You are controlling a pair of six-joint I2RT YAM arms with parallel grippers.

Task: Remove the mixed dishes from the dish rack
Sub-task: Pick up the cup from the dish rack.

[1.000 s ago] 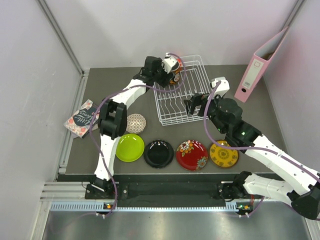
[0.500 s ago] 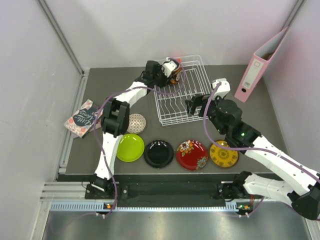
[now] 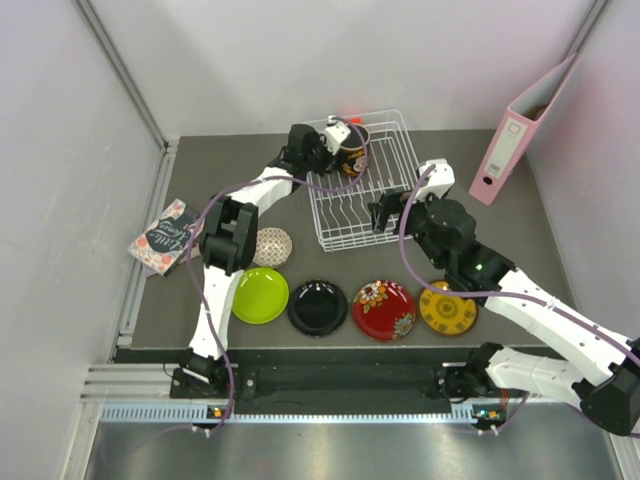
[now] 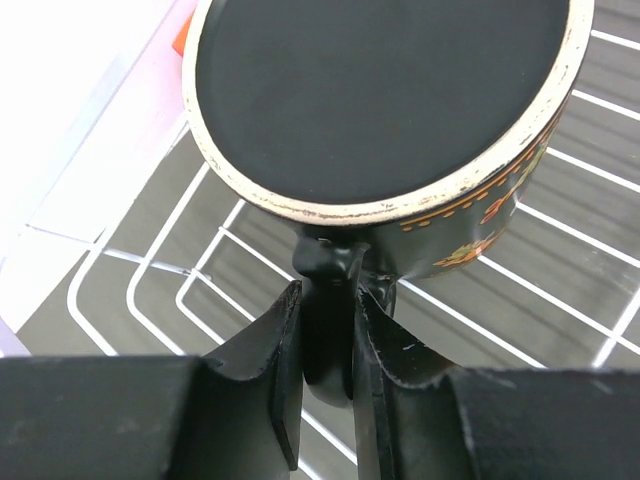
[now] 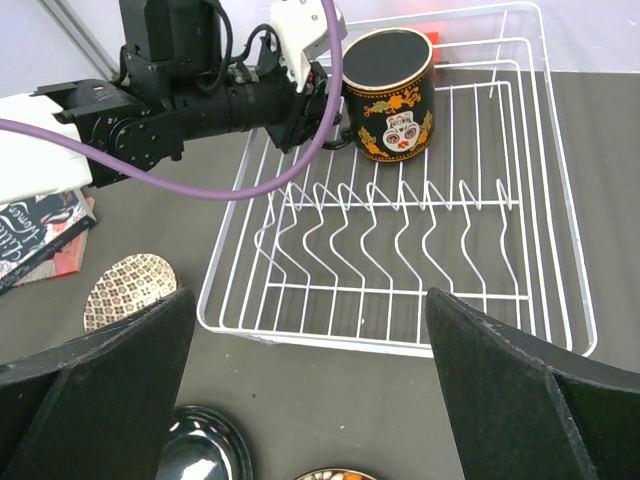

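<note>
Mug [image 5: 395, 95] in dish rack [image 5: 380, 343] has its handle (mostly hidden) pinched by left fingers [image 4: 282, 372]; right fingers [image 5: 90, 400] gape.

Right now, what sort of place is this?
Probably a robot test booth, not a kitchen: plain white walls box in a dark table, where a dish rack, loose plates and a pink binder serve as props.

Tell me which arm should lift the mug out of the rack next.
Left. The left tool is shut on the mug by its handle, inside the rack, so it need only lift. The right tool hangs open at the rack's near edge, apart from the mug.
</note>
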